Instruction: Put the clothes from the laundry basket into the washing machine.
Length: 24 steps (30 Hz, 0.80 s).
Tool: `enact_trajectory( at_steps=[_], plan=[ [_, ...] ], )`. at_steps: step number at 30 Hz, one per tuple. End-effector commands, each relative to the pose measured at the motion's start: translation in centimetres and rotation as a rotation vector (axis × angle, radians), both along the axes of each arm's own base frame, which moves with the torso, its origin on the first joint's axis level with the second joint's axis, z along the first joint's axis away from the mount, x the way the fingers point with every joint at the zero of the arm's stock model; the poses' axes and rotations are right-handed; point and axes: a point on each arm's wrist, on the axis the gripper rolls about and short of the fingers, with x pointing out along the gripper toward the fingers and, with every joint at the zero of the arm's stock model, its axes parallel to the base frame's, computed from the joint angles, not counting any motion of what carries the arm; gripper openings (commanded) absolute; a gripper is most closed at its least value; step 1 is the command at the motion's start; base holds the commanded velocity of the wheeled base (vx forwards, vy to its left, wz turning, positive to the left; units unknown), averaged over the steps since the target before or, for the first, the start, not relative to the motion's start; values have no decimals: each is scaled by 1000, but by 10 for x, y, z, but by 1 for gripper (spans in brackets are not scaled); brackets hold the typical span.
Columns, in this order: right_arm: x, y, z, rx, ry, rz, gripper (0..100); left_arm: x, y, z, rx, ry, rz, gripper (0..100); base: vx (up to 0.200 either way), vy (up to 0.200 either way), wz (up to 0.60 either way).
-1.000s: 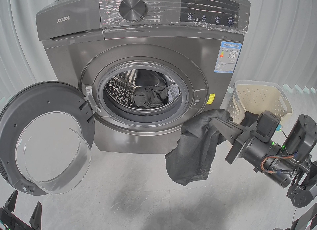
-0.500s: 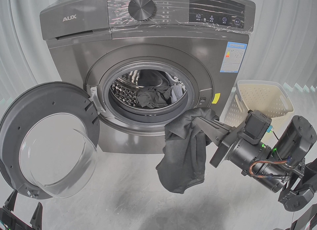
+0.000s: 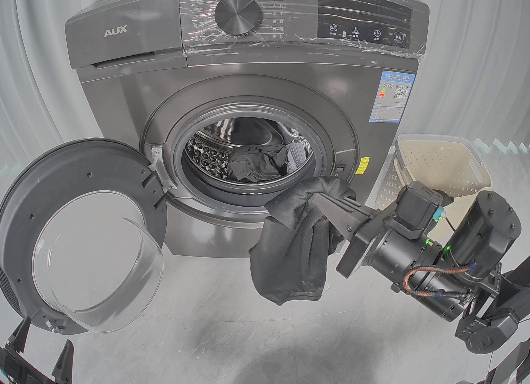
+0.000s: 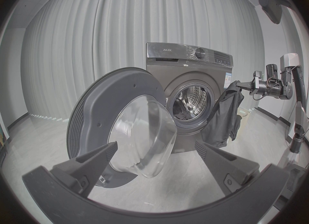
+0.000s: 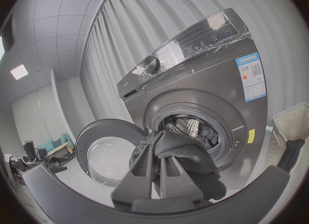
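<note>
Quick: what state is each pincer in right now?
Left pincer: open, empty.
Right pincer: shut on the dark garment.

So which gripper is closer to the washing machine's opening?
The right. The right gripper, shut on a dark garment, is just in front of the drum opening, at its lower right edge. The left gripper sits low, out past the open door.

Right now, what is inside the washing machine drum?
Dark crumpled clothes lie on the floor of the drum. Whatever is beneath them is covered.
</note>
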Motion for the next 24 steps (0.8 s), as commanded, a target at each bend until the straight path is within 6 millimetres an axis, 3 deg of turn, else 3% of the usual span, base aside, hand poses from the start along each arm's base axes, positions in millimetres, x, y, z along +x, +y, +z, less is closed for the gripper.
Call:
enact_trajectory(
  at_steps=[1, 4, 5, 6, 7, 9, 11, 13, 14, 15, 16, 17, 24],
  plan=[
    [2, 4, -2, -4, 4, 6, 0, 0, 0, -5, 3, -1, -7, 100, 0, 0, 0],
    [2, 5, -1, 1, 0, 4, 0, 0, 0, -5, 4, -3, -8, 100, 0, 0, 0],
    [4, 7, 2, 12, -9, 6, 0, -5, 0, 15, -25, -104, -22, 100, 0, 0, 0],
    [5, 8, 4, 18, -13, 6, 0, -16, -1, 51, -44, -239, -68, 100, 0, 0, 0],
    [6, 9, 5, 23, -18, 7, 0, -19, -3, 74, -47, -270, -110, 100, 0, 0, 0],
    [8, 12, 10, 38, -31, 9, 0, -14, -4, 91, -33, -239, -197, 100, 0, 0, 0],
    [9, 15, 12, 47, -39, 12, 0, -9, -5, 96, -31, -203, -259, 100, 0, 0, 0],
    [12, 19, 18, 68, -53, 23, 0, 17, -8, 99, -32, -63, -362, 100, 0, 0, 0],
    [12, 19, 18, 68, -53, 23, 0, 17, -8, 99, -32, -63, -362, 100, 0, 0, 0],
    [12, 20, 20, 80, -53, 31, 0, 35, -9, 100, -30, 18, -427, 100, 0, 0, 0],
    [12, 20, 20, 80, -53, 31, 0, 35, -9, 100, -30, 18, -427, 100, 0, 0, 0],
    [13, 21, 22, 89, -53, 39, 0, 51, -10, 102, -33, 70, -471, 100, 0, 0, 0],
    [18, 25, 33, 115, -79, 42, 0, 100, -23, 102, -35, 183, -656, 100, 0, 0, 0]
  ],
)
